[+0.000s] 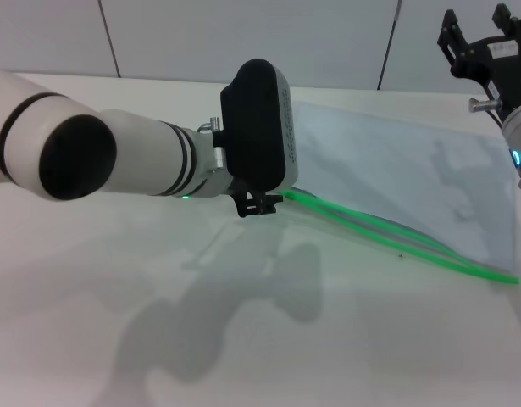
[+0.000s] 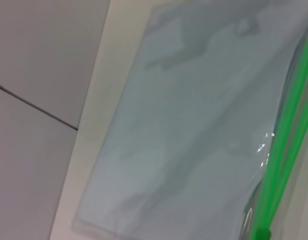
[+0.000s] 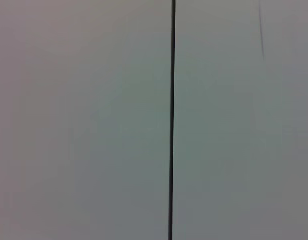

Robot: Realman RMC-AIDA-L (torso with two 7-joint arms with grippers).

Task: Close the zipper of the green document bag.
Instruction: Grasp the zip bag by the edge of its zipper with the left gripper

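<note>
Head view shows the left gripper [image 1: 260,206] down at the near-left end of the zipper [image 1: 396,239], finger state impossible to tell; the right gripper [image 1: 484,51], spread open and empty, is parked high at far right. Both green tracks gape apart, so an off-axis pull could buckle or drag the unpinned green document bag [image 1: 387,170] instead of running the slider. Bag lies flat on the table [image 1: 243,339], long axis and zipper running from the left gripper toward near right

I find no legible text, label, brand, number or sign in any view. The black housing [image 1: 258,127] on my left wrist carries faint embossed marks along its edge, too small for me to read.
</note>
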